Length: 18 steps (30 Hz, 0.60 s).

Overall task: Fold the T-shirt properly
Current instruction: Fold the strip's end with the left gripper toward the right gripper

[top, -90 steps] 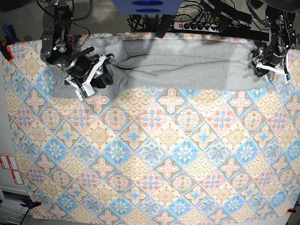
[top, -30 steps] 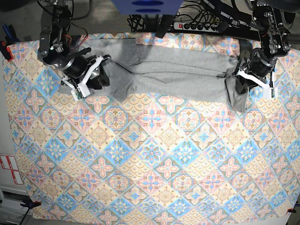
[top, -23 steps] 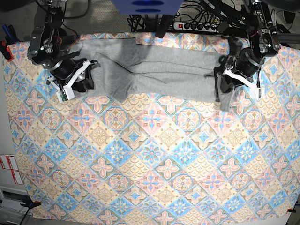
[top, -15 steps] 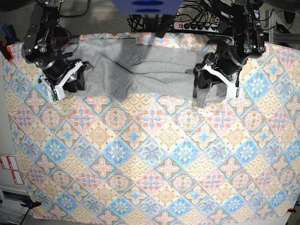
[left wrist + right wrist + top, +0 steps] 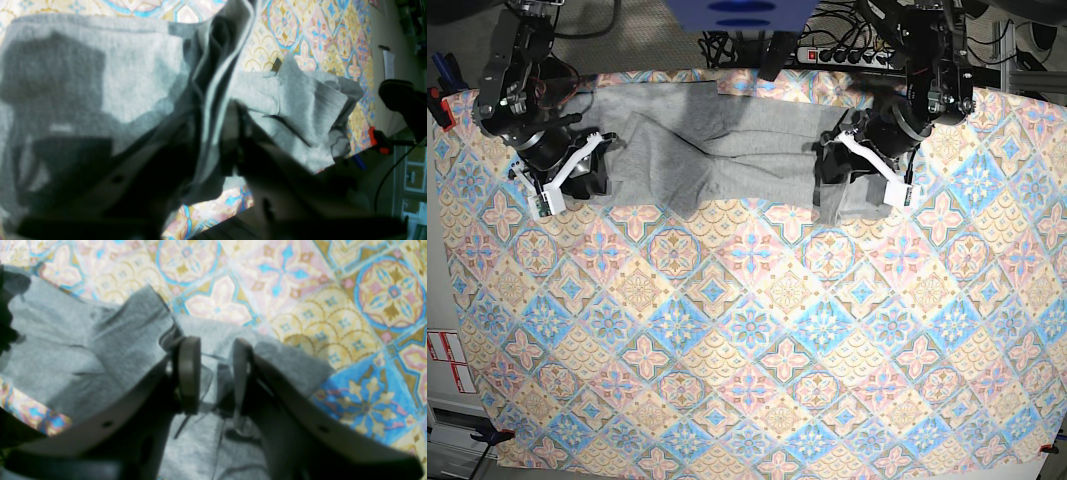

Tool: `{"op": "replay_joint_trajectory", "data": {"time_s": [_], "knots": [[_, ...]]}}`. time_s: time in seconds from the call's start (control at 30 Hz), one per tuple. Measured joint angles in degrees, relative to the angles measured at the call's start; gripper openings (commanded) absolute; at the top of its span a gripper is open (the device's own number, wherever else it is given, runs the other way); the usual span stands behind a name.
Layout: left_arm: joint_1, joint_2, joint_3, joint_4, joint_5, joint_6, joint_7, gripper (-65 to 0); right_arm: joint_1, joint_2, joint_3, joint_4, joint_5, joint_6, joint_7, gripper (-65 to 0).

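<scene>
My left gripper (image 5: 855, 165): at 1 o'clock, jaws pinched on light heather-grey knit T-shirt (image 5: 727, 150). My right gripper (image 5: 567, 172): at 10 o'clock, jaws parted.

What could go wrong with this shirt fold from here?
The left gripper holds a thick, bunched wad of the shirt, so layers could slip out unevenly and the folded end may land crooked. The middle of the shirt is already creased and twisted, and those wrinkles could get trapped under the fold. The right gripper looks open, so nothing seems to anchor that end against dragging.
</scene>
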Motion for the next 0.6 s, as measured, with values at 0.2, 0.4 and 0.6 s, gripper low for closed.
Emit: {"op": "replay_joint_trajectory", "data": {"time_s": [0.2,0.4,0.6], "knots": [[0.35,-2.97,0.17,0.68,-6.69,-0.24,3.76,-41.4,0.04,-0.04,-0.02,0.00,0.00,0.04,0.07,-48.5],[-0.20,-11.63,-1.03,2.60,-17.33,-0.22,3.02,-41.4,0.02,-0.09,-0.02,0.00,0.00,0.22,0.04,-48.3],[0.26,-12.11,-11.17,1.70,-15.04,-0.09,2.97,-41.4,-0.11,0.68,0.00,-2.51,0.11,0.22,0.17,-47.9]]}}
